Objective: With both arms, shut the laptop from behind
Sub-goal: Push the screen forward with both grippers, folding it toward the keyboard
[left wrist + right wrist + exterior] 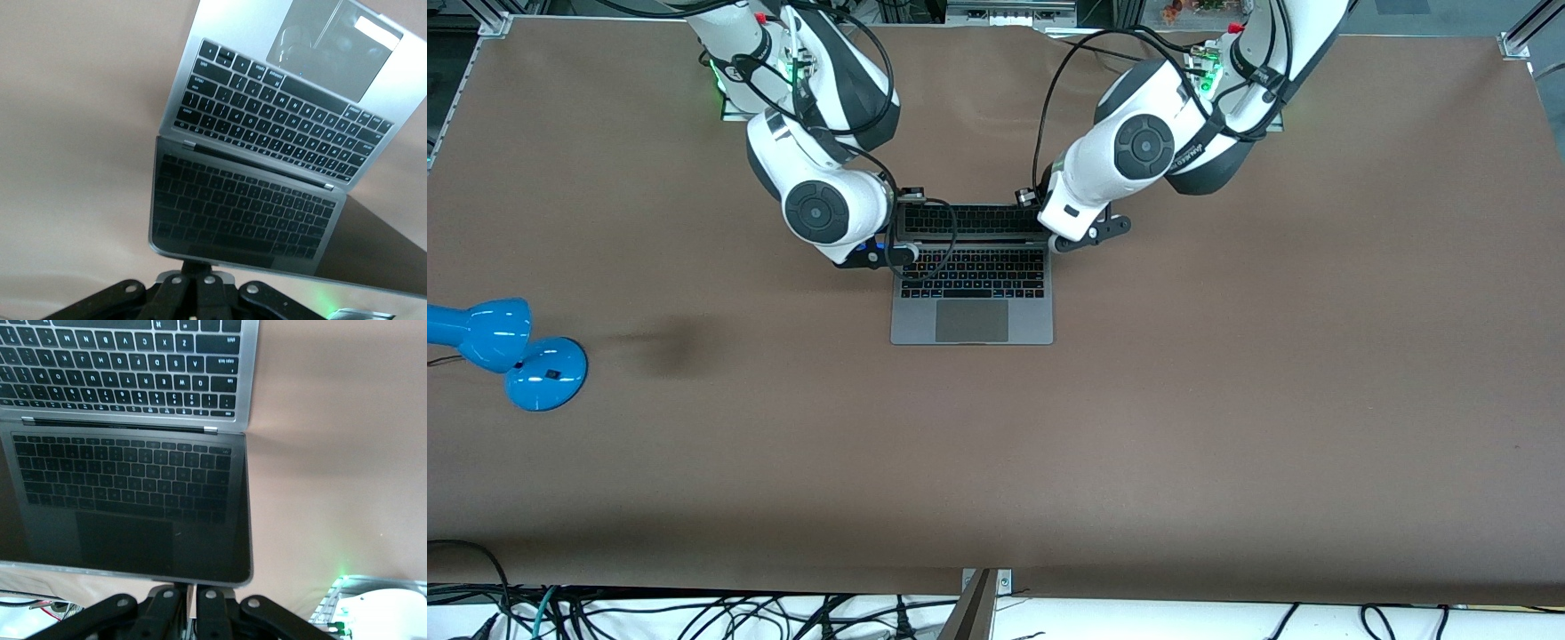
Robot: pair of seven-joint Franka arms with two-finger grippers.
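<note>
The grey laptop point(971, 302) lies open in the middle of the table, its lid up and its black screen point(969, 220) mirroring the keyboard. My left gripper point(1042, 212) is at the lid's top edge near the corner toward the left arm's end, on the side toward the arms' bases. In the left wrist view its shut fingers point(197, 267) touch the lid's rim under the screen point(240, 213). My right gripper point(896, 224) is at the other top corner. In the right wrist view its gripper point(189, 589) is shut against the rim of the screen point(127, 507).
A blue desk lamp point(507, 351) lies on the brown table toward the right arm's end, nearer the front camera than the laptop. Black cables hang from both arms over the laptop's corners. Loose cables lie along the table's front edge point(996, 591).
</note>
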